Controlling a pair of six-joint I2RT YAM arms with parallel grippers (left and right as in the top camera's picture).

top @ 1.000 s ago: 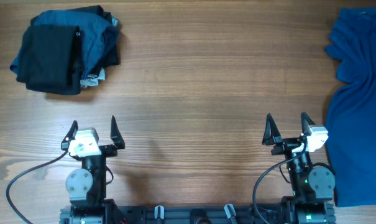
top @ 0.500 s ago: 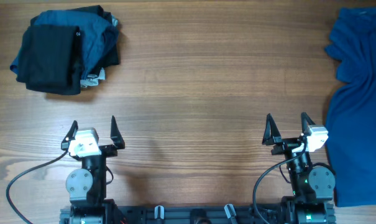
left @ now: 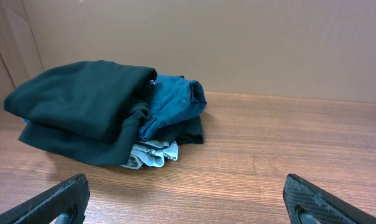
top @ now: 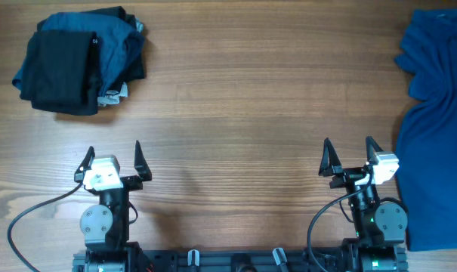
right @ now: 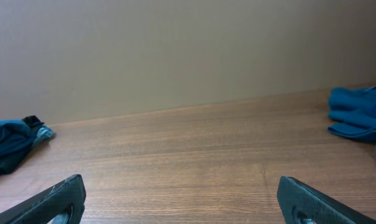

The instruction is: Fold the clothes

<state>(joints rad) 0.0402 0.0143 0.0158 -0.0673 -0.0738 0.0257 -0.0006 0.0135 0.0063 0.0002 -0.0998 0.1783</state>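
A: Where to find the blue shirt (top: pixel 436 113)?
B: Far over on the right side of the table (top: pixel 251 98), lying loose and not yet folded. Partly cut off by the edge of the top view.
A: Which way from the fingers?
B: Off to the right of the right gripper (top: pixel 348 147), just beside that arm. Well apart from the left gripper (top: pixel 113 151). So much nearer the right arm.
A: Long way of the shirt?
B: Running from near the robot to the far side, along the table edge. Probably best to reach sideways to the right, then pull toward the middle.
A: And the fingers?
B: Spread wide on both sides, holding nothing.
A: Anything else?
B: A heap of dark clothes (top: pixel 77 60) at the far left, black on top, blue under it. Straight ahead of the left gripper, but not close.
A: And the table?
B: Smooth brown wood, with lots of bare room in the middle for folding. Plain tan wall (left: pixel 237 43) behind.
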